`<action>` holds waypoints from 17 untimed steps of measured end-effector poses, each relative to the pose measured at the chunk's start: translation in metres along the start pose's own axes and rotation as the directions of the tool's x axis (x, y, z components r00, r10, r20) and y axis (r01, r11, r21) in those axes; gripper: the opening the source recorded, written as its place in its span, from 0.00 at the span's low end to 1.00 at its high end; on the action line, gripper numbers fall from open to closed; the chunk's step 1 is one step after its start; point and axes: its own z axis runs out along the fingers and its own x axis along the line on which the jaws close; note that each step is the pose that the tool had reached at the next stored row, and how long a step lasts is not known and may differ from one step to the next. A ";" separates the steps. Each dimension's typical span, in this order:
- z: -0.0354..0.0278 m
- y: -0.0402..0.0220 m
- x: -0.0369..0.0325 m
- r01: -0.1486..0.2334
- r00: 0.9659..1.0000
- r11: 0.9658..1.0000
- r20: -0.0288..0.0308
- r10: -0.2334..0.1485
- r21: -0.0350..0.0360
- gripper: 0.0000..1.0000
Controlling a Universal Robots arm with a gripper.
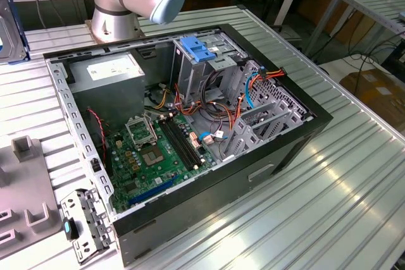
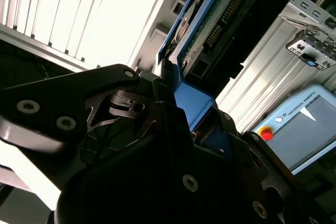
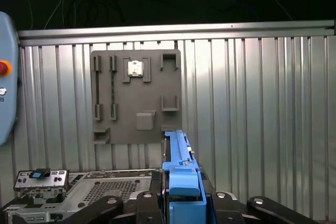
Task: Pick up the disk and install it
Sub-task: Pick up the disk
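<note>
End effector (image 3: 184,199) clamping disk (image 3: 176,153) — edge-on, grey fixture plate (image 3: 136,98) beyond

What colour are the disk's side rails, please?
Blue; the disk shows them best in the first wrist view.

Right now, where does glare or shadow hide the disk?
Second wrist view: the table is washed out white, and the end effector is a dark mass around the disk. First wrist view: even light, disk plain against the ribs. Exterior view: bright streaks on the table beside the computer case.
</note>
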 end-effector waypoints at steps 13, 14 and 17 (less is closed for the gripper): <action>0.0006 -0.0225 -0.0010 0.000 1.000 1.000 0.000 0.000 0.000 0.37; 0.0007 -0.0249 -0.0011 0.000 1.000 1.000 0.000 0.000 0.000 0.37; 0.0008 -0.0292 -0.0011 0.000 1.000 1.000 0.000 0.000 0.000 0.37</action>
